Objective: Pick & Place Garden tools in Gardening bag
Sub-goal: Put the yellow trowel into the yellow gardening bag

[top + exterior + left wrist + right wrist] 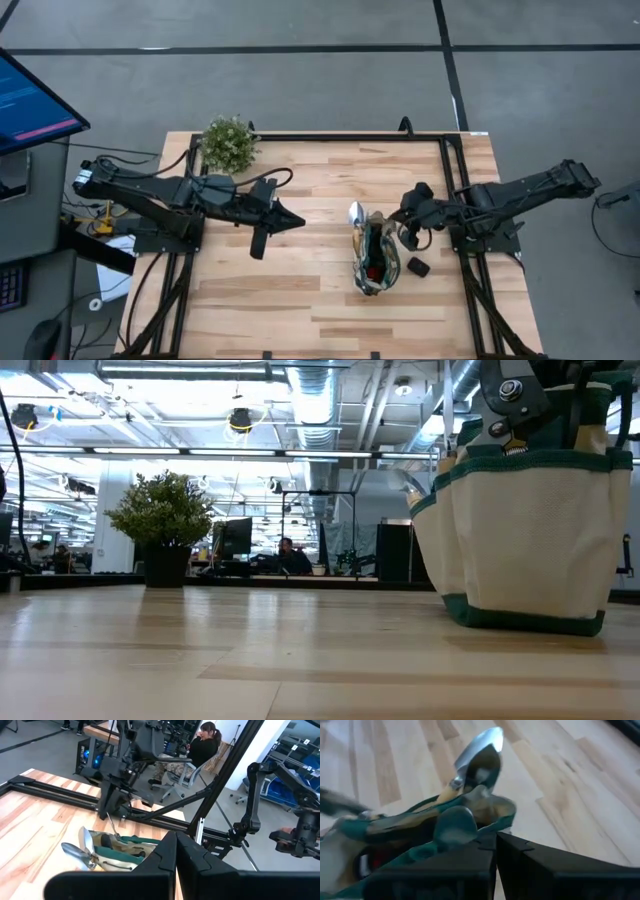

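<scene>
The gardening bag (373,262), beige with green trim, stands upright on the table right of its middle and fills the right of the low view (530,530). A silver trowel head (356,213) sticks out of its far end (480,755), and something red (372,268) shows inside. My right gripper (398,222) is shut and tipped down at the bag's far right rim (495,840). Left of the bag, above the table, my left gripper (296,218) is shut, level, and holds nothing (175,852). My right gripper's shut fingertips (485,845) stand right at the bag's green-trimmed rim (455,827), slanting down from the table's right side. Whether they touch the rim I cannot tell, as the wrist view looks along the fingers.
A bushy green potted plant (228,143) stands at the table's far left corner (165,525). A small dark object (418,267) lies on the table just right of the bag. Bare wood spreads along the near edge and between the bag and the left arm.
</scene>
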Tool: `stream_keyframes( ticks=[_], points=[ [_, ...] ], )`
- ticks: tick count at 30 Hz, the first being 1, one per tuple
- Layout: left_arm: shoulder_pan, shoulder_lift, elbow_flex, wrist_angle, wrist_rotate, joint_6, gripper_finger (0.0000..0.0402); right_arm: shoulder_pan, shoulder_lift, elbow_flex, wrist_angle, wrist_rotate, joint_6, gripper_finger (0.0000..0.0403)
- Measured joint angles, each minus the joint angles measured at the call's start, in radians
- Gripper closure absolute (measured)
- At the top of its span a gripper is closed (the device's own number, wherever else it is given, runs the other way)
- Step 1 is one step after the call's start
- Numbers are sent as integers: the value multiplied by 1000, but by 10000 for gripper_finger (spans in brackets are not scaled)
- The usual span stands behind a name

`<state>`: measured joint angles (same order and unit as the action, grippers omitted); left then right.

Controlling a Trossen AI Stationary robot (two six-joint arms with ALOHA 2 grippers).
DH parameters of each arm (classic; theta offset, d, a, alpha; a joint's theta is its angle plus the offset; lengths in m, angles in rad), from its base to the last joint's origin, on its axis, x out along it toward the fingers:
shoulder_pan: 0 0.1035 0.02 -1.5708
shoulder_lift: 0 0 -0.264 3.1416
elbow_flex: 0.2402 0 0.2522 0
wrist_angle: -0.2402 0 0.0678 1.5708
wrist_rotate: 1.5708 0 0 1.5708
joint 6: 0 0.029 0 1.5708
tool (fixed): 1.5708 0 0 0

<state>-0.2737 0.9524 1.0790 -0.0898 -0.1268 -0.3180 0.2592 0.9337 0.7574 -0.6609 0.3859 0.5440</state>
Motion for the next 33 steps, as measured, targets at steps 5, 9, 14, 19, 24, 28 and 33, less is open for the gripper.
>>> stream_keyframes(
  ticks=[5, 9, 14, 19, 24, 28, 33],
  points=[
    [0, 0, 0, 0, 1, 0, 400, 61, 29, 0, -22, 5, 26, 403],
    [0, 0, 0, 0, 1, 0, 400, 106, 56, 2, -35, 8, 33, 403],
    [0, -5, 0, 0, 1, 0, 400, 138, 43, 81, -111, 87, 29, 403],
    [0, -34, 0, 0, 1, 0, 400, 153, -9, 176, -196, 106, 4, 403],
    [0, -92, 0, 2, 0, 5, 399, 174, -85, 211, -65, 110, -138, 403],
    [0, -149, 0, 0, 0, 7, 398, 172, -154, 211, 109, 84, -278, 403],
    [0, -202, 0, -20, 0, 46, 398, 172, -241, 211, 247, 3, -394, 403]
  ],
)
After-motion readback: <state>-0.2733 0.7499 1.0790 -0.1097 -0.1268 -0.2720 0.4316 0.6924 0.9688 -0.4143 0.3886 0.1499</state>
